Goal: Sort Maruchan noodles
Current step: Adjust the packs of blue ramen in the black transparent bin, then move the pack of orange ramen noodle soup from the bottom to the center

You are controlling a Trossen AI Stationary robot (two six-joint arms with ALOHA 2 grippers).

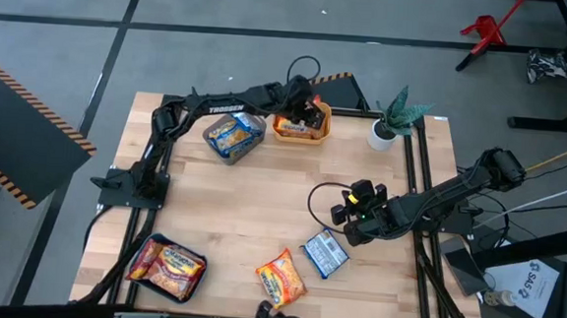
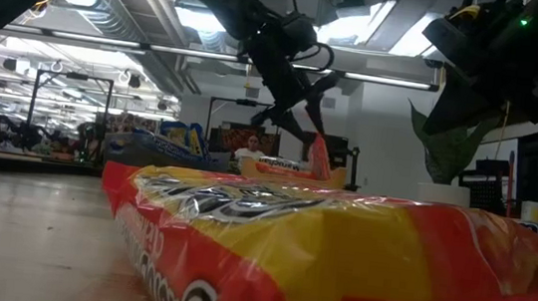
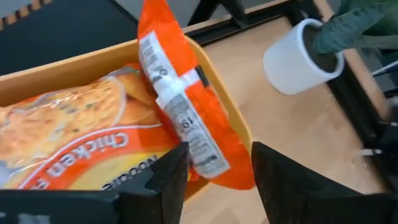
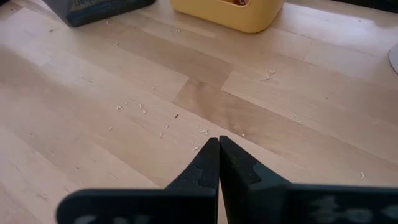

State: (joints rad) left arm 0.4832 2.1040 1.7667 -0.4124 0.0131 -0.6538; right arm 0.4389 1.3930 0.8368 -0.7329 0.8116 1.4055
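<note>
Your wooden table (image 1: pixel 250 216) filled the overhead view, with your left arm stretched across its far edge and your right arm reaching in from the right side. At the far edge sat a grey bin (image 1: pixel 234 136) holding blue and orange packets, and just beside it a yellow-orange bin (image 1: pixel 301 130) with an orange chicken packet (image 3: pixel 68 149) lying flat inside. At the near left corner a black bin (image 1: pixel 168 267) held red-pink and orange packets. A small white pot with a green plant (image 1: pixel 384 134) stood near the far right corner. Two packets lay loose on the bare wood toward the near edge: an orange packet (image 1: pixel 281 278) and, just beside it to the right, a blue packet (image 1: pixel 325 253). Your left gripper (image 3: pixel 217 168) hung over the yellow-orange bin with its fingers parted, and an upright orange packet (image 3: pixel 180 106) stood between them, leaning on the bin's wall; you could not tell whether the fingers actually touched it. Your right gripper (image 4: pixel 218 155) hovered over bare wood at mid-table, near the blue packet, its fingers pressed together and holding nothing.
</note>
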